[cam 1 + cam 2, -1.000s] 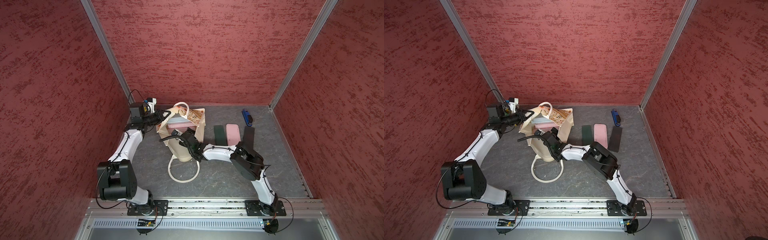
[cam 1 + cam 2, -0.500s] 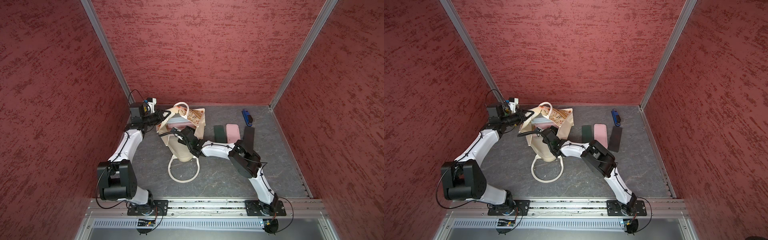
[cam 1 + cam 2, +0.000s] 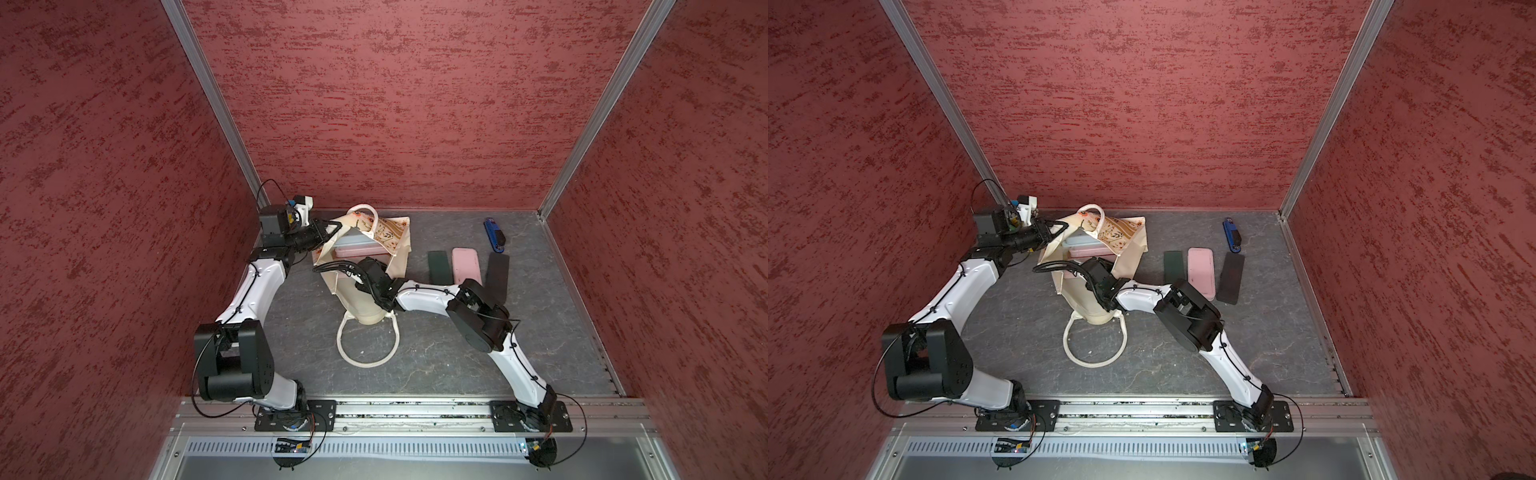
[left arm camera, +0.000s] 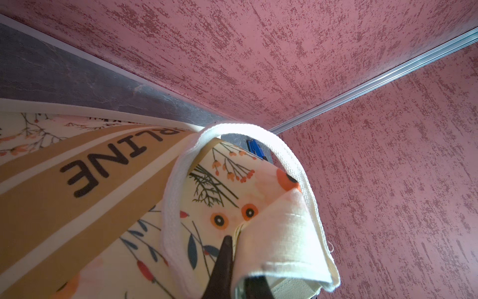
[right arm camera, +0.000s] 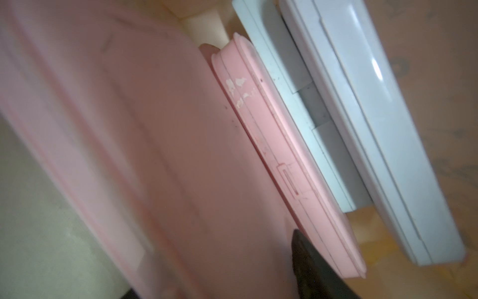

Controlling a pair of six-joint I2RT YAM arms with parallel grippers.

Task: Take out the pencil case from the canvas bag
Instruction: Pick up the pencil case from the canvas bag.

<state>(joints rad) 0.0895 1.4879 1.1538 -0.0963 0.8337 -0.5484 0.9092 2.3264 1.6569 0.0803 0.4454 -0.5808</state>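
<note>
Here, inside a booth of mottled red wall panels (image 3: 395, 104) joined by aluminium corner posts (image 3: 208, 95), the canvas bag (image 3: 361, 299) lies slumped on a grey, stone-veined floor mat (image 3: 457, 365), one white handle (image 3: 368, 345) looped flat toward the front rail (image 3: 415, 409). The left gripper (image 3: 332, 227) is clamped on the bag's raised rim near the back wall, holding the mouth open. The right gripper (image 3: 360, 269) reaches into that mouth; its jaws stand more than half open, and one dark finger (image 5: 310, 266) sits beside the pink pencil case (image 5: 271, 155), which stands on edge inside the bag against a pale blue case (image 5: 349, 116). On the mat beside the bag lie a green case (image 3: 437, 266), a pink case (image 3: 466, 266), a black case (image 3: 497, 278) and a blue object (image 3: 493, 236).
</note>
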